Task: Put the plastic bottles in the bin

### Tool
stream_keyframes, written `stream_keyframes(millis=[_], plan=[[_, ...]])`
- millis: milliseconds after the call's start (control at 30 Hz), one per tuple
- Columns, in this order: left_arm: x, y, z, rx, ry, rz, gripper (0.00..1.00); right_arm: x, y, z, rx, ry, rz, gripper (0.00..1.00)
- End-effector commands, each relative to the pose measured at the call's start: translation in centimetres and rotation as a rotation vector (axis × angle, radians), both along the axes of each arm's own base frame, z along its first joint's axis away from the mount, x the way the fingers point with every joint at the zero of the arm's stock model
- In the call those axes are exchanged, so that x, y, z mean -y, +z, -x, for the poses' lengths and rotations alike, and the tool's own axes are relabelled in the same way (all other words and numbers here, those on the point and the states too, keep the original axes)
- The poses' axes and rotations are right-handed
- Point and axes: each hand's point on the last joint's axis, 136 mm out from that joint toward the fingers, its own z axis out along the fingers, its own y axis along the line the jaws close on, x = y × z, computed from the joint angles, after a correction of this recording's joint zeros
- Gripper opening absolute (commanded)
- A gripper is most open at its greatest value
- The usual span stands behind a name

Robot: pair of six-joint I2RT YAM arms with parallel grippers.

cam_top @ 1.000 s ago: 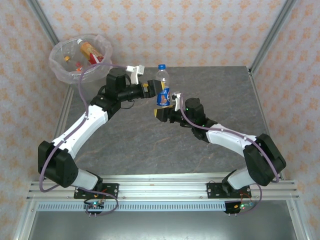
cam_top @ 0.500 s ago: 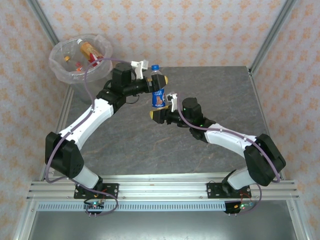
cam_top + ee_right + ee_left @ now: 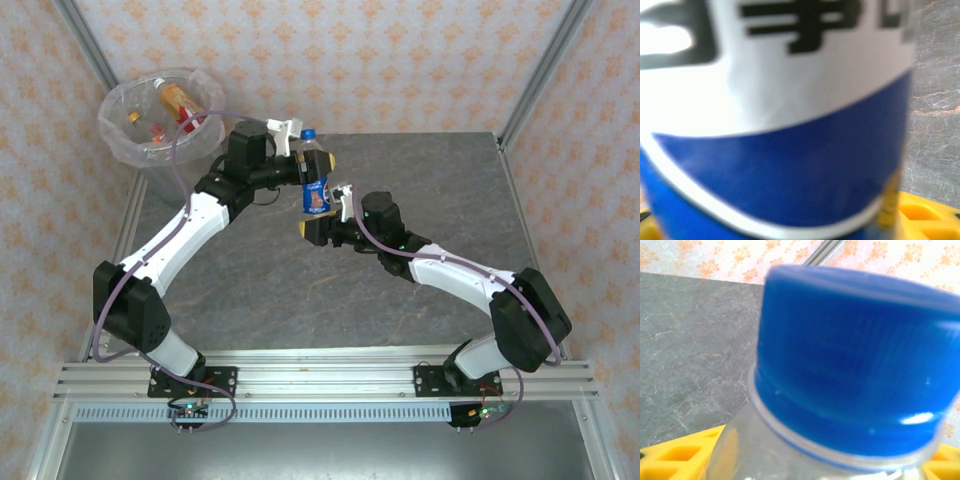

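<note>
Plainly, the bin (image 3: 113,131) holds an orange-labelled bottle (image 3: 178,98); others indistinct.

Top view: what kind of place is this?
Probably a lab test cell dressed up as a room: a bare aluminium frame encloses a grey stone-look table, with patterned wallpaper panels as the backdrop.

Robot lab cell: aluminium frame (image 3: 541,72), patterned backdrop panels (image 3: 400,60), grey tabletop (image 3: 250,290).
</note>
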Motion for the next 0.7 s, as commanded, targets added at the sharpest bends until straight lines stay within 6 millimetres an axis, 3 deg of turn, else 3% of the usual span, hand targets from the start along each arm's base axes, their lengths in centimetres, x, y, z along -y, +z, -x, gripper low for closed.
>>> stream_keyframes(millis=[0,133,367,667], plan=[[0.4,-0.3,0.6,0.005,-0.043,-0.038,0.6,-0.2,2.9,-0.4,0.077,-0.007,-0.034,0.39],[0.3,-0.1,0.6,0.012,-0.036,-0.042,0.55,0.2,2.3,-0.3,0.075,-0.021,-0.002,0.44],[-0.3,-0.1,-0.2,0.014,0.02,-0.053,0.49,1.1,0.9,0.1,0.089,-0.033,0.05,0.71],[-0.6,0.1,-0.8,0.014,0.05,-0.048,0.48,1.6,0.2,0.1,0.055,-0.061,0.063,0.92]])
